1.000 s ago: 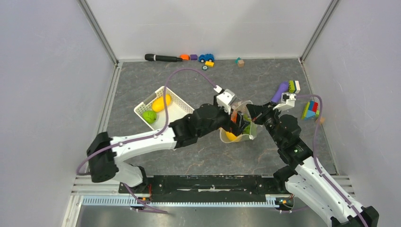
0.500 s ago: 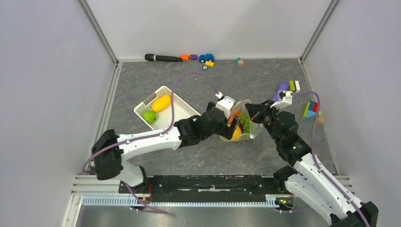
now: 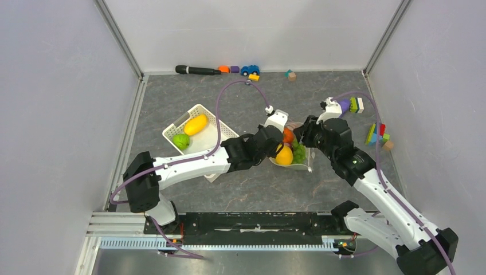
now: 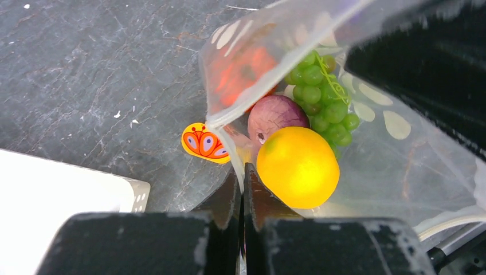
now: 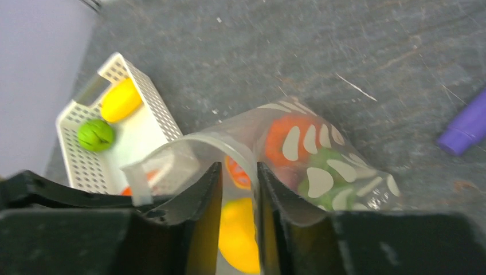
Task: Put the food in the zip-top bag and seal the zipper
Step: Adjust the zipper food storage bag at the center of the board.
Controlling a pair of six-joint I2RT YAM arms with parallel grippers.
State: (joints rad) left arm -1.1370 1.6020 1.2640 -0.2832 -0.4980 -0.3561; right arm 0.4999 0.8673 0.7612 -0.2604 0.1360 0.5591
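Inward, left hand [image 4: 243, 172] pinching zip-top bag [image 4: 401, 166], right hand [image 5: 238, 170] slightly parted

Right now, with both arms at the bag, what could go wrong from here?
1. Only the left fingers pinch the bag rim. The right fingers stand apart, seemingly not clamping it, so the mouth may sag shut.
2. The orange sits near the open mouth, and a tug could roll it out.
3. The mango and pepper lie in the basket, so sealing now would leave them out.
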